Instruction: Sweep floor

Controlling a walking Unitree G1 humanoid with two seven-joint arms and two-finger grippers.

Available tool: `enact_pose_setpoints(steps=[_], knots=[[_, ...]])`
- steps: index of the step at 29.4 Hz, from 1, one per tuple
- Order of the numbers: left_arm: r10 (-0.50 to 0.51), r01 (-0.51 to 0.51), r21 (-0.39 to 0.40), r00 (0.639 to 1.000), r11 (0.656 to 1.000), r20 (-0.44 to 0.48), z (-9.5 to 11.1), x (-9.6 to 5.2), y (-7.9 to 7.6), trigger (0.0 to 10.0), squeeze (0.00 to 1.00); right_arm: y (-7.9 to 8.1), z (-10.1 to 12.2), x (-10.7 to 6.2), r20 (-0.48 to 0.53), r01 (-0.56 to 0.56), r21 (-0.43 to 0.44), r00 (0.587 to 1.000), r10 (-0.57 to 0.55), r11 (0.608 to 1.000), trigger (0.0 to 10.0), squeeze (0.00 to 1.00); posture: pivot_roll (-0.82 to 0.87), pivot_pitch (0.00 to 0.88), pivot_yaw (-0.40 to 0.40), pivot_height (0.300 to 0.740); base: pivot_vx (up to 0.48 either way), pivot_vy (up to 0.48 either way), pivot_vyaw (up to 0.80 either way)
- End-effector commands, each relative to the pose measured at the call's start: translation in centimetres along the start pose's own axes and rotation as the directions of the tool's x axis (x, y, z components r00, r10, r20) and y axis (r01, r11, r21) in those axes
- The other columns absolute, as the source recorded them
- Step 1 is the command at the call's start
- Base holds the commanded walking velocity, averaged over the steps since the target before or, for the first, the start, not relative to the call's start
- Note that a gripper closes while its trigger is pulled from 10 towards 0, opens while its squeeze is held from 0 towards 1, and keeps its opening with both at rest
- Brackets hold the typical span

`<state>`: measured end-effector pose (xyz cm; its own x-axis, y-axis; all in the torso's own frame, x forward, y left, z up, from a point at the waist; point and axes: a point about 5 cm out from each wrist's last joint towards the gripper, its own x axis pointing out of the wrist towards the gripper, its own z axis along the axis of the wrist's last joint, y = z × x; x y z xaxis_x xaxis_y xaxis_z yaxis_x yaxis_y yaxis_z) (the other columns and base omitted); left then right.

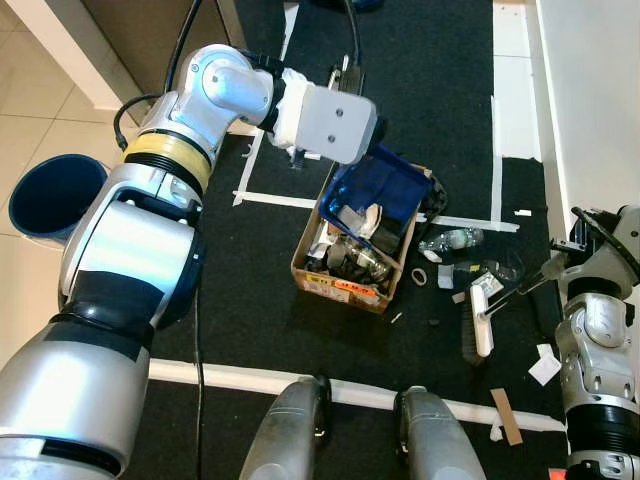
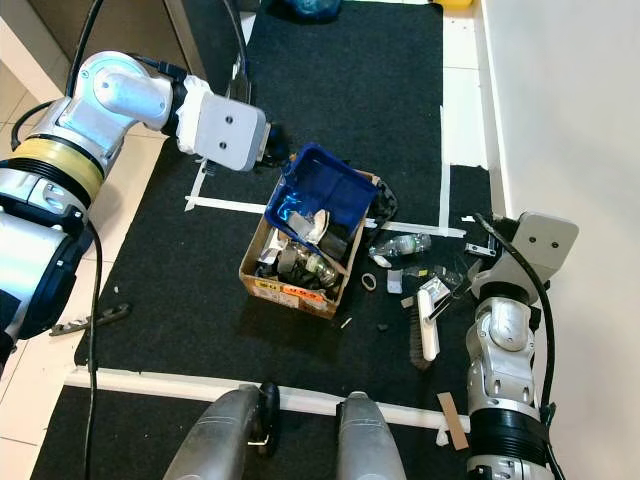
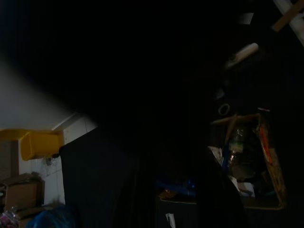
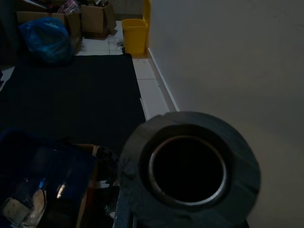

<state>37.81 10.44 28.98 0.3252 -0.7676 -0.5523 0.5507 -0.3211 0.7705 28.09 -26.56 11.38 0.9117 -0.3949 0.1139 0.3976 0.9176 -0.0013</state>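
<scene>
A blue dustpan [image 1: 385,190] hangs tilted over an open cardboard box [image 1: 345,270] full of rubbish, in the middle of the black carpet. My left gripper [image 2: 272,152] holds the pan at its far-left side, its fingers mostly hidden behind the white wrist housing. A brush with a white head and black bristles [image 1: 481,325] rests on the carpet right of the box. Its dark handle rises toward my right gripper [image 2: 487,240], which is shut on it. The handle's round open end [image 4: 190,171] looms close in the right wrist view.
Loose litter lies right of the box: a plastic bottle [image 1: 450,240], a tape ring [image 1: 419,277], paper scraps [image 1: 545,368], a cardboard strip [image 1: 507,415]. A blue bin [image 1: 55,195] stands on the tiles at left. A white wall [image 2: 570,120] runs along the right.
</scene>
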Motion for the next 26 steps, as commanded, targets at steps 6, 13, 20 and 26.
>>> enact_pose_setpoints(steps=[6, 13, 20, 26], knots=[[-0.037, 0.045, 0.091, 0.996, 0.995, -0.084, 0.1, -2.4, 1.1, 10.0, 0.0, -0.1, -2.1, -0.8, -0.1, 0.007, -0.003, 0.995, -0.007, 1.0, 10.0, 0.0, 0.0, 0.184, 0.087, 0.74, 0.0, 0.0, 0.0], [-0.042, 0.054, 0.078, 0.988, 0.995, -0.147, -0.7, -3.3, 0.9, 10.0, 0.0, -0.1, -2.1, -0.7, -0.098, 0.007, -0.004, 0.995, -0.007, 1.0, 10.0, 0.0, 0.0, 0.183, 0.086, 0.74, 0.0, 0.0, 0.0], [-0.031, 0.045, 0.054, 0.972, 0.997, -0.234, -1.9, -4.3, 0.5, 10.0, 0.0, 0.1, -2.0, -0.6, -0.096, 0.002, -0.001, 0.995, -0.002, 1.0, 10.0, 0.0, 0.01, 0.183, 0.084, 0.74, 0.0, 0.0, 0.0], [0.065, -0.031, 0.116, 0.952, 0.993, -0.3, -2.1, -5.0, 1.4, 10.0, 0.0, 0.1, -2.0, -0.4, -0.093, 0.001, 0.001, 0.996, -0.001, 1.0, 10.0, 0.0, 0.01, 0.182, 0.083, 0.74, 0.0, 0.0, 0.0]])
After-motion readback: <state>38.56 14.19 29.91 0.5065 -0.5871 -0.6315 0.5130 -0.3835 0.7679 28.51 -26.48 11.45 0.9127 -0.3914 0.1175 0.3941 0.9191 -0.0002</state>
